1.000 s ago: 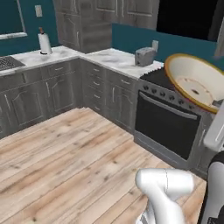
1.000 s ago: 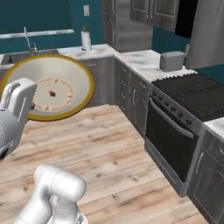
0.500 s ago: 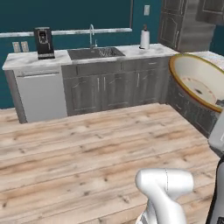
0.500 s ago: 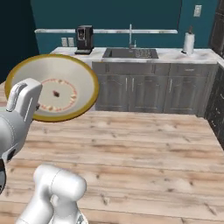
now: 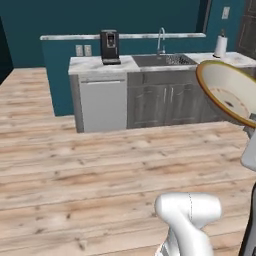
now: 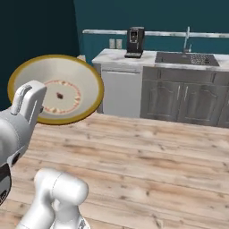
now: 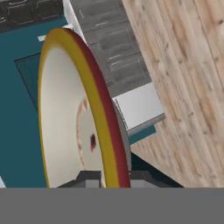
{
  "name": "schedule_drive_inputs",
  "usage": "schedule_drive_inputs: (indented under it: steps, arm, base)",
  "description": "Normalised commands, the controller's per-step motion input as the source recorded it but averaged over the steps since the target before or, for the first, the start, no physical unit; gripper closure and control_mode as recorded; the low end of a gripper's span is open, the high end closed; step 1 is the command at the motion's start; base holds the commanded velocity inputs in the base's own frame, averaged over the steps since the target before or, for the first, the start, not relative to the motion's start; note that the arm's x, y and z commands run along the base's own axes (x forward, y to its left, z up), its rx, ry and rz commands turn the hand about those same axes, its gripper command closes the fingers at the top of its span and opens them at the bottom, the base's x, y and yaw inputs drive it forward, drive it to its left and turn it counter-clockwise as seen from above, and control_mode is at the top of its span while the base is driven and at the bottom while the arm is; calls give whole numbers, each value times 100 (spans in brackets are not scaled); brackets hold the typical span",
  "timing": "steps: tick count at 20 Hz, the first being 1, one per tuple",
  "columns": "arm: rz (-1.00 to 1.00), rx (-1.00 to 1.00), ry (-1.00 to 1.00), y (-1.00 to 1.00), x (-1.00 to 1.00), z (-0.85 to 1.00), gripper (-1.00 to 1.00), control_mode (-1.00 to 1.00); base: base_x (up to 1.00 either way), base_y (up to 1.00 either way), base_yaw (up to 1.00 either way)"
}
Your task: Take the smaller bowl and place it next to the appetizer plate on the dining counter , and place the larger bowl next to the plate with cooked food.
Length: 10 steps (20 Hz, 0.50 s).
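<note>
A long white stone counter (image 5: 90, 65) runs over grey cupboards. On it stands a black coffee machine (image 5: 110, 47), and a roll of paper towels (image 5: 220, 46) stands past the sink (image 5: 165, 60). Below is a bare wooden floor (image 5: 100, 175).

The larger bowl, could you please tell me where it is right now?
The larger bowl is held tilted above the wooden floor, at the left of the right base view, its rim pinched between the fingers.

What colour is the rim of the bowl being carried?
Orange-yellow on the larger bowl, around a cream inside; clearest in the right base view.
</note>
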Motion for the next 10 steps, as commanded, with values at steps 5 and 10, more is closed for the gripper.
schedule_drive_inputs:
  steps: [5,10]
  arm:
    - [0,0,0,0,0,0,100,100]
    - [0,0,0,0,0,0,100,100]
  base:
    - [96,100,15]
    - [100,100,3]
